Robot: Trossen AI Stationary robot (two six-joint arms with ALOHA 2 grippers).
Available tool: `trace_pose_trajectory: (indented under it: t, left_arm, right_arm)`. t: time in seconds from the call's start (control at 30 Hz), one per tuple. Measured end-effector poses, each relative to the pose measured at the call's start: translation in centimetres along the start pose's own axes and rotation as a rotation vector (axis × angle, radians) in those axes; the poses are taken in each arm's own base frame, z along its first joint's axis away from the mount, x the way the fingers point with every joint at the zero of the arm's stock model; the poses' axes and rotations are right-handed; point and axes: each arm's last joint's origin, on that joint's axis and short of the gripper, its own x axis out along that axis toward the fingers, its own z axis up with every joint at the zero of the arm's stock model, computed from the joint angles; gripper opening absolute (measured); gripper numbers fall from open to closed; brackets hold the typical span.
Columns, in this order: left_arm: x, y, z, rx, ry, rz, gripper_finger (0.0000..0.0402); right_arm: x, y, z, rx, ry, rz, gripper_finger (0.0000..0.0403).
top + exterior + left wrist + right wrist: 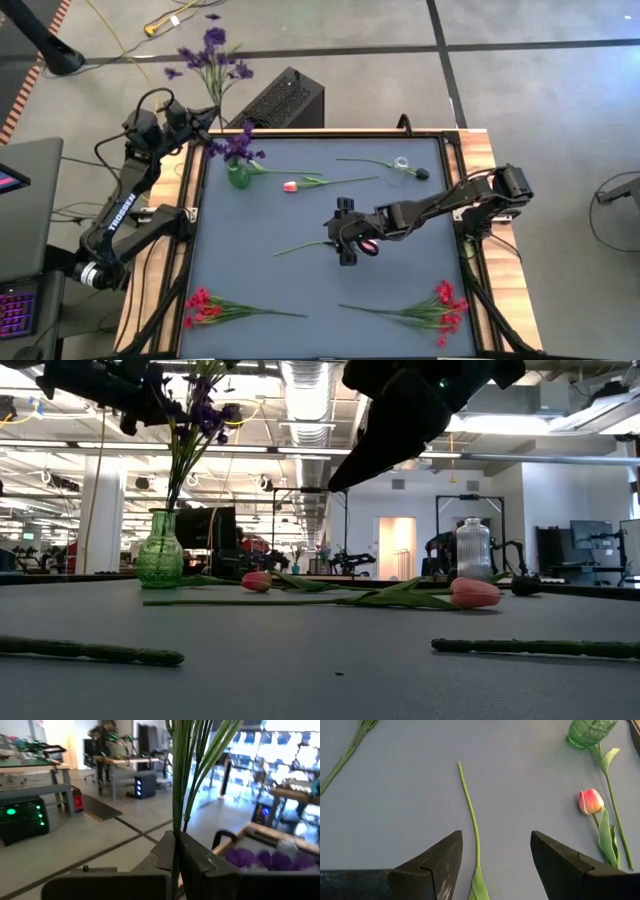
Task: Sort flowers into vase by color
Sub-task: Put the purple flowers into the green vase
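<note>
Two hands differ: left hand (205, 118) pinches a purple flower (213, 55); right hand (492, 862), wide, straddles a light, springy tulip stem (470, 815), best pinched mid-stem.

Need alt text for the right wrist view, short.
The open right gripper hovers above the grey table, its fingers either side of a thin green flower stem. Farther off lie a pink tulip and the base of a green glass vase; more stems cross one corner.
</note>
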Motion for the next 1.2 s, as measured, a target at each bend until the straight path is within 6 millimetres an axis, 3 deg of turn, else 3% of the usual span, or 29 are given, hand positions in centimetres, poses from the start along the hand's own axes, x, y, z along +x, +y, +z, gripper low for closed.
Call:
trace_pose_trajectory:
  t: [0.2,0.43,0.83,1.2]
  left_arm:
    - [0.1,0.1,0.7,-0.087,-0.072,0.030,0.0000]
    - [0.4,0.3,-0.3,0.092,0.019,0.035,0.0000]
    - [0.3,0.3,-1.4,0.252,0.127,0.019,0.0000]
    - [0.2,-0.2,-3.0,0.214,0.287,0.027,0.0000]
  right_arm:
    - [0.0,0.0,0.1,0.002,-0.007,-0.001,0.0260]
    - [0.0,0.0,0.3,0.007,-0.031,-0.002,0.0260]
    - [0.0,0.0,0.3,0.007,-0.031,-0.001,0.0260]
    - [0.0,0.0,0.3,0.008,-0.035,0.000,0.0260]
